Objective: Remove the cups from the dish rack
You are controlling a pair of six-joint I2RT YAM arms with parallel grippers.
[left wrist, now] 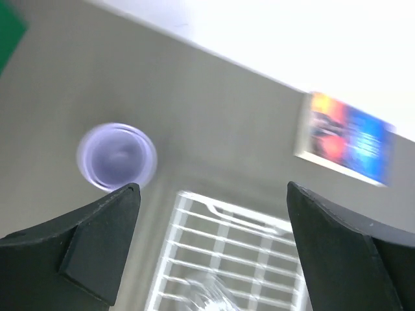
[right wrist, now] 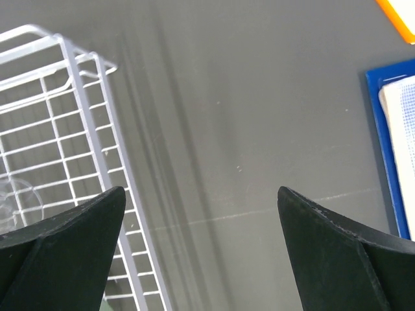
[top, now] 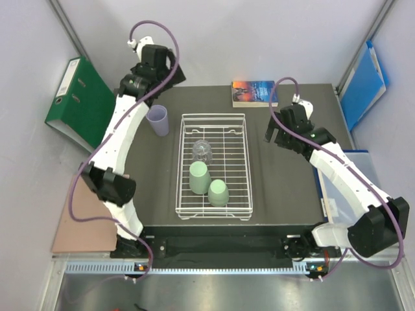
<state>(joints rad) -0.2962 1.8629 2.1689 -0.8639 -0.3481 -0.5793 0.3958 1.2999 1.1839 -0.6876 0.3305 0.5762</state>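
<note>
While the left gripper [left wrist: 212,189] and right gripper [right wrist: 201,192] are hanging wide open, lettering on the book [top: 254,92] is showing too blurred to read.

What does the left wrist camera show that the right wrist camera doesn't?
Only the left wrist view shows a lilac cup, standing upright on the table outside the rack's corner, and a book with a colourful cover farther off. Only the right wrist view shows a blue-edged flat item and an orange corner at its right edge. Both show the white dish rack, the clear glass inside it, the dark table, and each arm's own jaws standing open.
</note>
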